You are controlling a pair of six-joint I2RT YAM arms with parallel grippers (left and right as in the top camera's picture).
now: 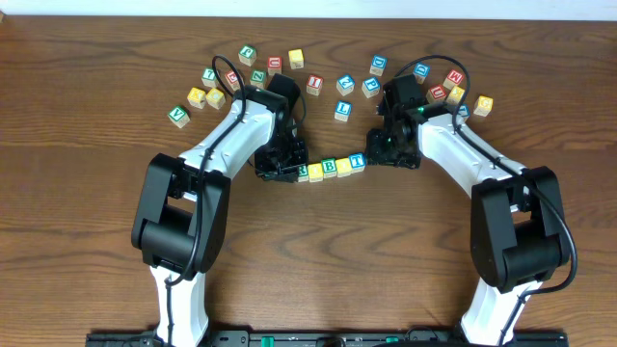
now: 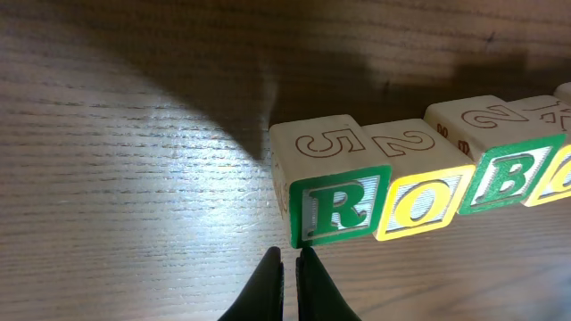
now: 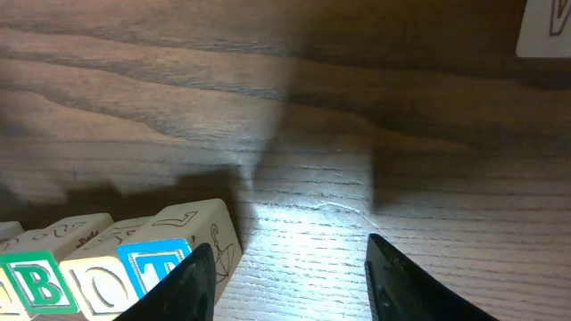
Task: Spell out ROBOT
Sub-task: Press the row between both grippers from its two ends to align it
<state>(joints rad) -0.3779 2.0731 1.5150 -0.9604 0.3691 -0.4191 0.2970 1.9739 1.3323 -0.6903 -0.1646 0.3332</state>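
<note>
The five letter blocks (image 1: 331, 167) stand touching in a row on the counter (image 1: 96, 116), reading ROBOT, so the spelling looks finished; the left pincer (image 2: 288, 259) is clenched empty beside the R block (image 2: 335, 209), the right pincer (image 3: 290, 245) spread empty beside the T block (image 3: 153, 265).

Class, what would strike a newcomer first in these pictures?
A row of cubes spelling ROBOT lies at the centre of the overhead view. The left fingers, shut, sit by the green R; the right fingers, open, by the blue T. Loose cubes arc behind.
</note>
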